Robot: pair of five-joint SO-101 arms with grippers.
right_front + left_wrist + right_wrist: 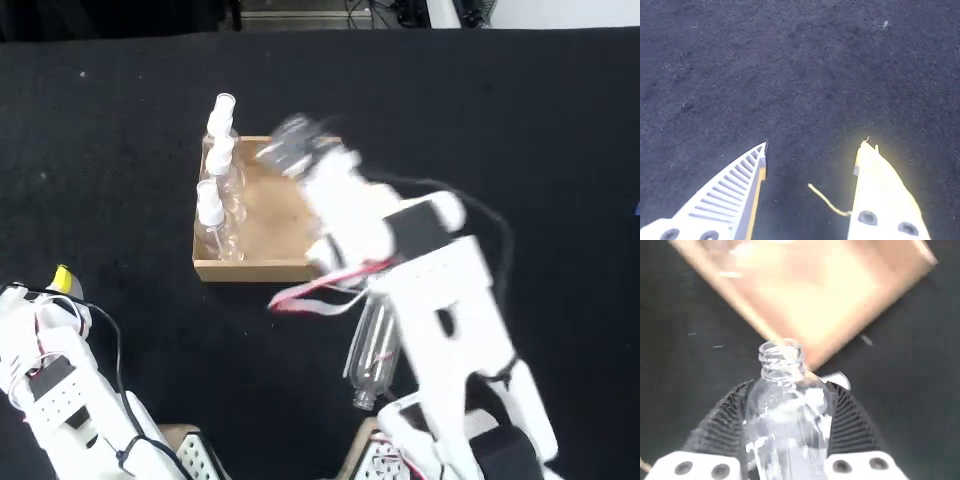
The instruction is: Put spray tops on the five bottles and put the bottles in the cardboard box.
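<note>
The right tool (pixel 790 387) is clamped on a clear bottle (pixel 782 415) with a bare threaded neck, held at the near right corner of the cardboard box (pixel 250 268). Three spray-topped bottles (pixel 212 215) stand in the box along one wall. Another topless bottle (pixel 375 345) lies on the black counter (pixel 520 120) partly under that arm, and the left tool (pixel 812 150) hangs over the counter with its jaws apart.

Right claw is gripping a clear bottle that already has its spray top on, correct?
Not quite. The right claw is gripping a clear bottle, but its threaded neck is open, with no spray top on it, as the right wrist view shows.
</note>
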